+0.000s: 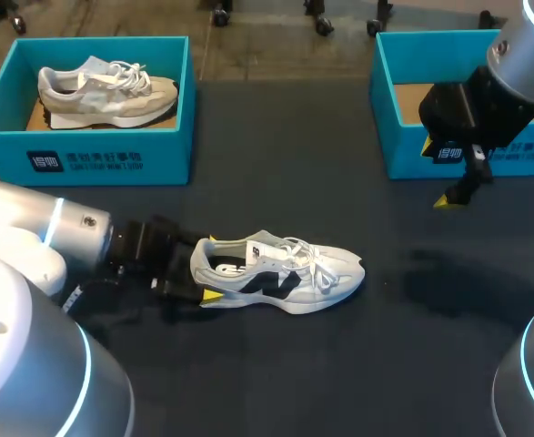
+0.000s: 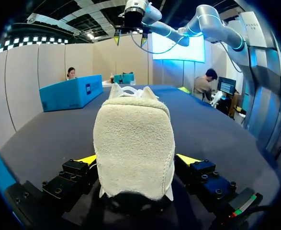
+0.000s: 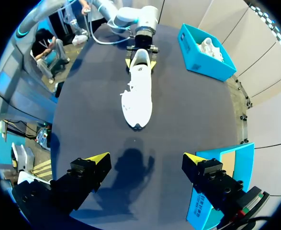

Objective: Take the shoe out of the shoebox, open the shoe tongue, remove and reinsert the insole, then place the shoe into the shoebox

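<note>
A white shoe (image 1: 280, 269) with a dark side logo lies on its sole in the middle of the dark table, toe to the right. My left gripper (image 1: 209, 268) is at its heel (image 2: 133, 148), open, with one yellow fingertip (image 2: 87, 159) on each side and a narrow gap showing. The shoe's opening faces up and the laces look tied. My right gripper (image 3: 145, 160) hangs open and empty above the table, just in front of the right blue shoebox (image 1: 403, 137). From there the shoe (image 3: 139, 93) lies ahead of it, with the left gripper (image 3: 140, 62) beyond.
A second blue shoebox (image 1: 3, 105) at the back left holds a beige and white shoe (image 1: 107, 91). The right shoebox shows only a brown cardboard floor (image 1: 408, 100). Bare dark table (image 1: 412, 300) lies to the right of the shoe.
</note>
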Controlling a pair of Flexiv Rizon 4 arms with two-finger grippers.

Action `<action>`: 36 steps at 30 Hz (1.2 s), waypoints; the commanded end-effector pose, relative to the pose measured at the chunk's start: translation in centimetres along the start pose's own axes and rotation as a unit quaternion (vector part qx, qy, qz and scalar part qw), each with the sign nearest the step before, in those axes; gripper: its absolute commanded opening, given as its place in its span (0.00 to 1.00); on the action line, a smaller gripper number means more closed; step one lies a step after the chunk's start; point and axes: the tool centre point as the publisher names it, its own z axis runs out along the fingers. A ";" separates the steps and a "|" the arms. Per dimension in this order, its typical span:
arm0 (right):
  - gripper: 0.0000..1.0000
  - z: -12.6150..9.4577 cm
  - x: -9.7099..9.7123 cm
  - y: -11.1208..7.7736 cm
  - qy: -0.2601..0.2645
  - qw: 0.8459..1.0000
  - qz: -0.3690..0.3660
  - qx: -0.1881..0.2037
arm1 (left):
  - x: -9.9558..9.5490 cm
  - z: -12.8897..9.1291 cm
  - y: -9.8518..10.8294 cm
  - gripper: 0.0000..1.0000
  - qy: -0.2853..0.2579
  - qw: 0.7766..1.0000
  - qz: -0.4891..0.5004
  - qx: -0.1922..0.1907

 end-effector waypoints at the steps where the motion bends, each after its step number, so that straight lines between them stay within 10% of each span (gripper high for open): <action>1: 1.00 0.1 0.0 0.0 0.000 1.000 0.000 0.001 | 0.0 0.7 -0.1 1.00 -0.004 1.000 0.003 -0.007; 12: 1.00 0.1 0.0 0.0 0.000 1.000 0.000 0.001 | -0.1 1.4 0.6 1.00 -0.005 1.000 -0.001 -0.014; 20: 1.00 0.1 0.0 0.0 0.000 1.000 0.000 0.001 | -0.1 1.5 0.9 0.00 -0.004 1.000 -0.005 -0.021; 36: 1.00 0.1 0.0 0.0 0.000 1.000 0.000 0.001 | -0.5 1.2 0.8 0.00 -0.001 1.000 -0.021 -0.018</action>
